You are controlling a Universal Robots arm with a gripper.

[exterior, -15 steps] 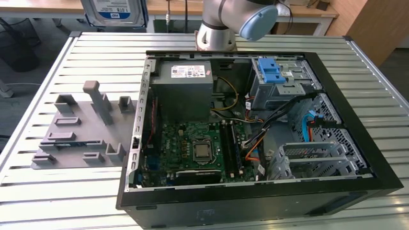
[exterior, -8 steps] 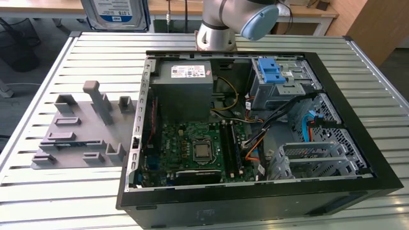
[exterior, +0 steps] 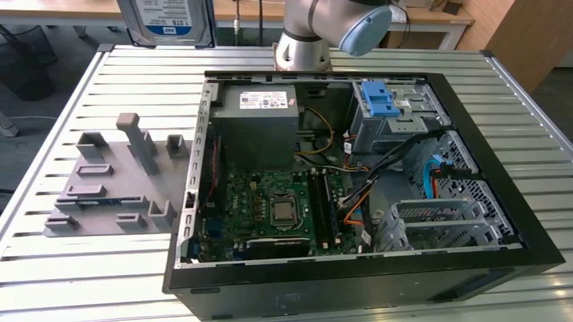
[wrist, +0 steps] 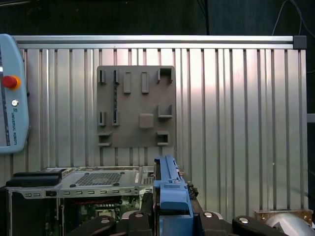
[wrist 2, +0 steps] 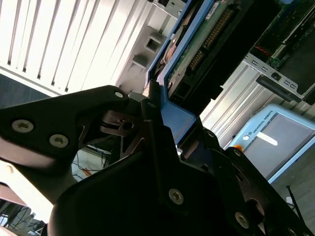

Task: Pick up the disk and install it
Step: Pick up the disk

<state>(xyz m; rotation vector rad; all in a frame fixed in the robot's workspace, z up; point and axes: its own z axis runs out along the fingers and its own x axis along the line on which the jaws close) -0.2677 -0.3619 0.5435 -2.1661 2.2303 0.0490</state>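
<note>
The disk [exterior: 170, 20], silver-grey with a white-and-blue label, hangs high above the table's far edge on the exterior view's left. In the second wrist view my gripper [wrist 2: 157, 101] is shut on the disk [wrist 2: 209, 37], whose blue frame and green circuit underside show past the black fingers [wrist 2: 147, 113]. The first wrist view looks along the disk's blue frame edge [wrist: 171, 194], which stands upright between the fingers [wrist: 142, 216] beside the open computer case [wrist: 93, 182].
The open black computer case [exterior: 501, 221] lies on the slatted metal table [exterior: 134, 74], with a grey power-supply box [exterior: 255, 127], a blue latch on a metal drive cage [exterior: 385, 107] and a lower metal cage [exterior: 439, 221]. A grey fixture plate [exterior: 107, 181] lies beside it. A teach pendant [wrist: 10, 93] rests nearby.
</note>
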